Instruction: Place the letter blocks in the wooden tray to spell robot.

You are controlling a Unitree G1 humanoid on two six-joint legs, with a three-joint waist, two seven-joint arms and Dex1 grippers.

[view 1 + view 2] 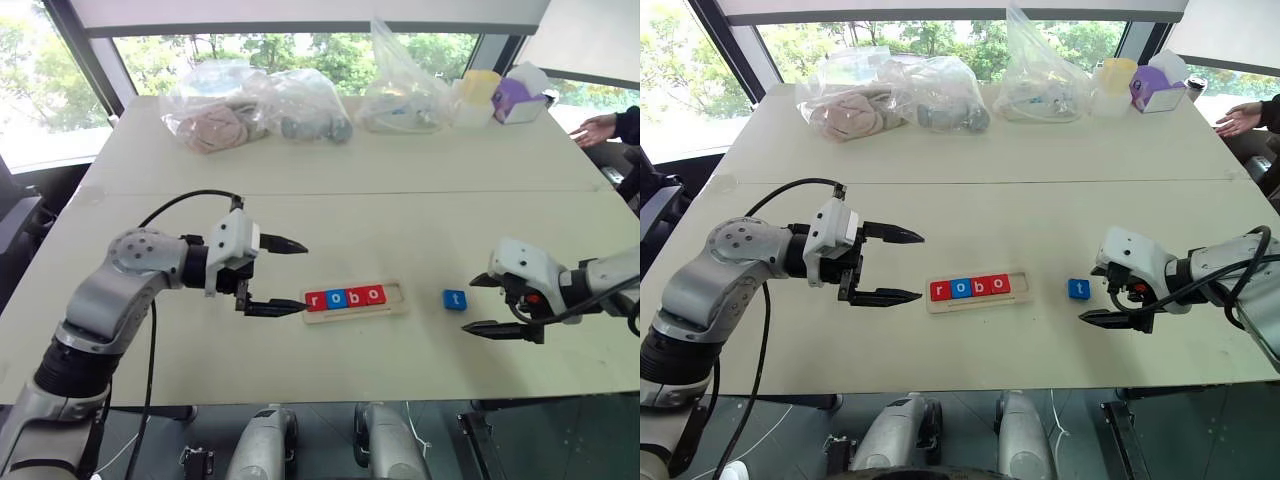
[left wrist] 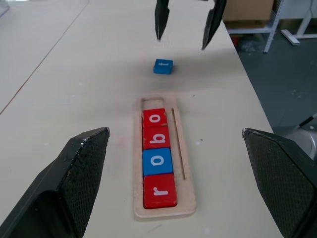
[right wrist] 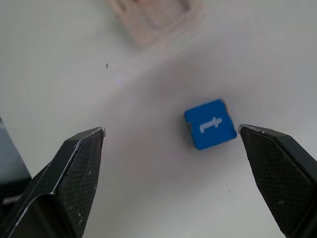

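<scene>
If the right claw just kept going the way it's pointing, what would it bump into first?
Probably the blue t block lying just ahead of the open right gripper, or the table beside it; depth is hard to judge.

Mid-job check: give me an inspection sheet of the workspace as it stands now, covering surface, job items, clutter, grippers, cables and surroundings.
Surface: pale table, with a seam running across it.
Job's things: wooden tray holds four letter blocks reading r, o, b, o; the slot at its right end is empty. Blue t block lies on the table to the tray's right, apart from it.
Clutter: plastic bags and a purple box at the far edge.
Grippers: left gripper open, just left of the tray; right gripper open, beside the t block, holding nothing.
Cables: black cable looping over the left arm.
Surroundings: windows with trees behind; a person's hand at the far right.
</scene>
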